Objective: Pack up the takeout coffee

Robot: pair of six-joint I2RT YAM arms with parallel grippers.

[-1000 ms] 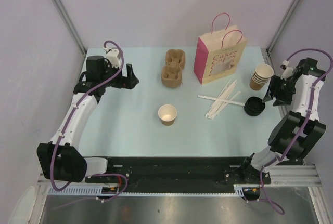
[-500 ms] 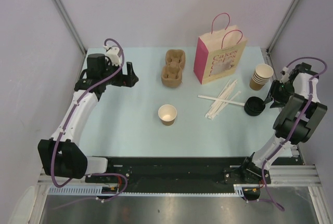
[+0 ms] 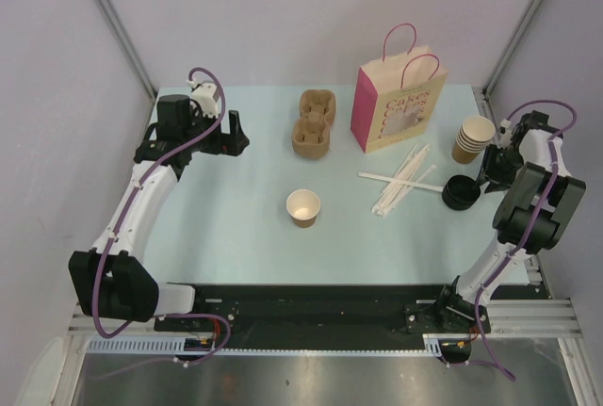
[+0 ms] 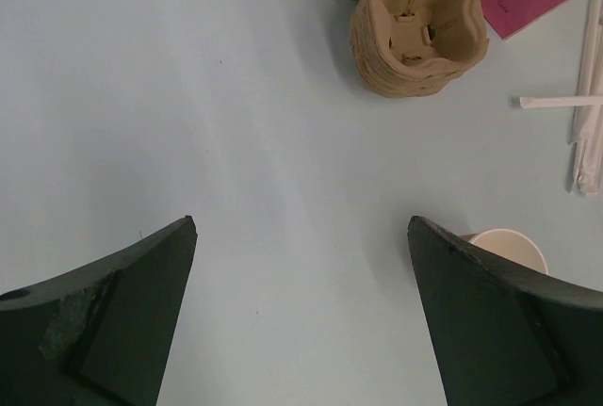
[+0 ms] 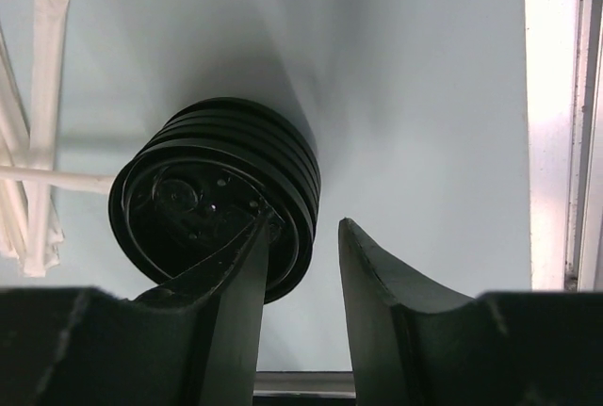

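Black plastic fills my right wrist view: a stack of black lids sits on the pale blue table at its right side, just in front of the stack of pale cups. My right gripper is down at that stack, jaws only narrowly apart and straddling its rim. One finger lies over the hollow of the top lid, and the other stands just outside the stack's wall with a sliver of table showing between them, so nothing is pinched. White wrapped straws lie scattered just to the left of the lids. My left gripper hangs over bare table at the far left, jaws spread wide and holding nothing. The brown paper cup stands upright and open-topped near the middle of the table, well apart from both of my grippers, and its rim shows at the lower right of my left wrist view. Beyond it sit the moulded pulp cup carriers, with the pink paper bag standing upright beside them at the back.
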